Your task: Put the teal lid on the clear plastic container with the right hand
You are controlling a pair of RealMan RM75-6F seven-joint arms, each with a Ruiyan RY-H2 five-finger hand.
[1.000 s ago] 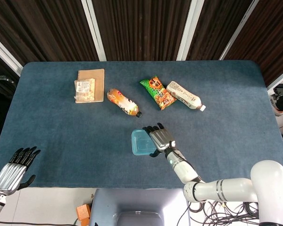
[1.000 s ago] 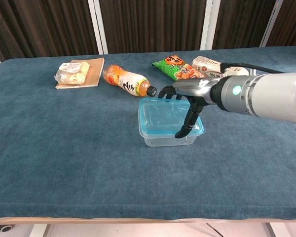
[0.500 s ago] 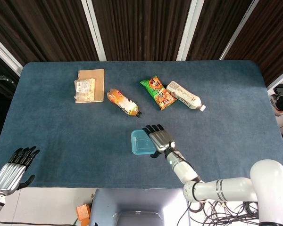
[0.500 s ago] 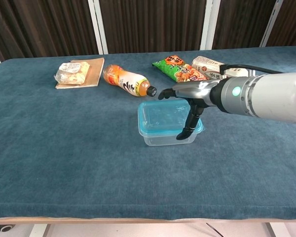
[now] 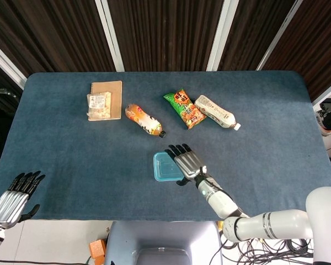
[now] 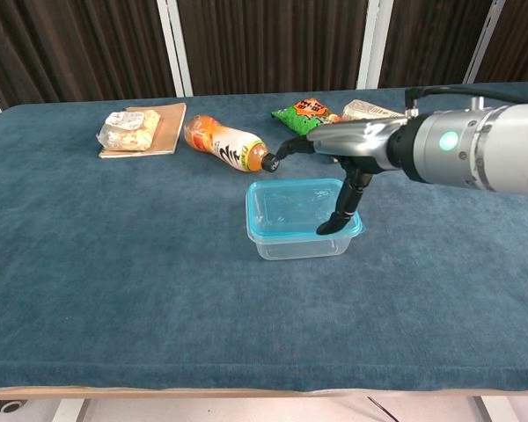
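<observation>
The teal lid (image 6: 286, 207) lies flat on top of the clear plastic container (image 6: 297, 245), near the table's middle; from the head view the pair reads as one teal rectangle, the lid (image 5: 165, 167). My right hand (image 6: 348, 151) (image 5: 187, 161) hovers over the lid's right side with its fingers spread and level, holding nothing. Its thumb hangs down to the lid's right edge; whether it touches I cannot tell. My left hand (image 5: 14, 197) sits off the table's front left corner, fingers extended and empty, and is seen only in the head view.
An orange bottle (image 6: 227, 143) lies just behind the container, cap toward my right hand. A green snack bag (image 5: 183, 109) and a white bottle (image 5: 215, 112) lie behind the hand. A notebook (image 5: 111, 91) with a snack packet (image 5: 99, 105) on it sits far left.
My right hand has lifted off the lid and its fingers have straightened out level. The lid still lies flat on the container. The left hand has barely shifted.
</observation>
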